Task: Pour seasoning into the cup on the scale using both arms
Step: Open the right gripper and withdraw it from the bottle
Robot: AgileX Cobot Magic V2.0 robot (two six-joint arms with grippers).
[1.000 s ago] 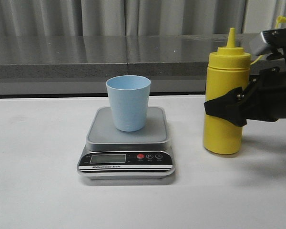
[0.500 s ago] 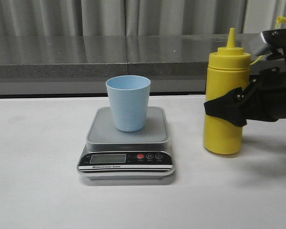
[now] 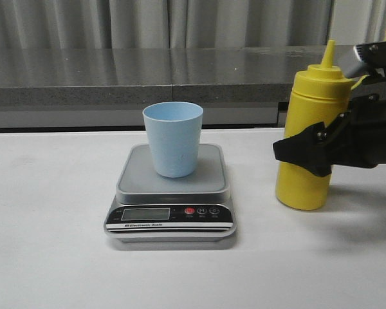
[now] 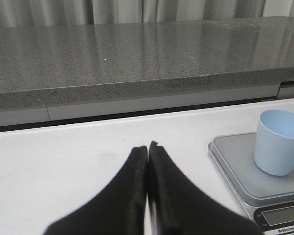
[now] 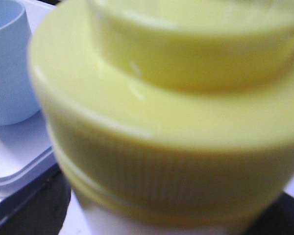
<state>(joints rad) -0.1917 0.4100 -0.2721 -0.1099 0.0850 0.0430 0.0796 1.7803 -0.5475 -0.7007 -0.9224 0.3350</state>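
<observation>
- Right end effector [image 3: 307, 152] is opening around the tall yellow plastic squeeze bottle [image 3: 307, 183], tilting it rightward on the white worktop [image 3: 51, 225].
- Pale blue plastic tumbler [image 3: 174, 138] is standing upright on the grey digital scale [image 3: 170, 187], left of the bottle.
- Left end effector [image 4: 148, 152] is sitting pressed together, empty.

You're looking at a staged test bench, more lab than real kitchen — plain white tabletop [image 3: 51, 257], a grey speckled stone ledge [image 3: 116, 71] running behind it, and pale pleated curtains [image 3: 148, 22] closing off the back. The only kitchen-ish bits are a digital scale [image 3: 170, 222], a blue cup [image 3: 174, 138] and a yellow squeeze bottle [image 3: 309, 129] — nothing else homey around.
</observation>
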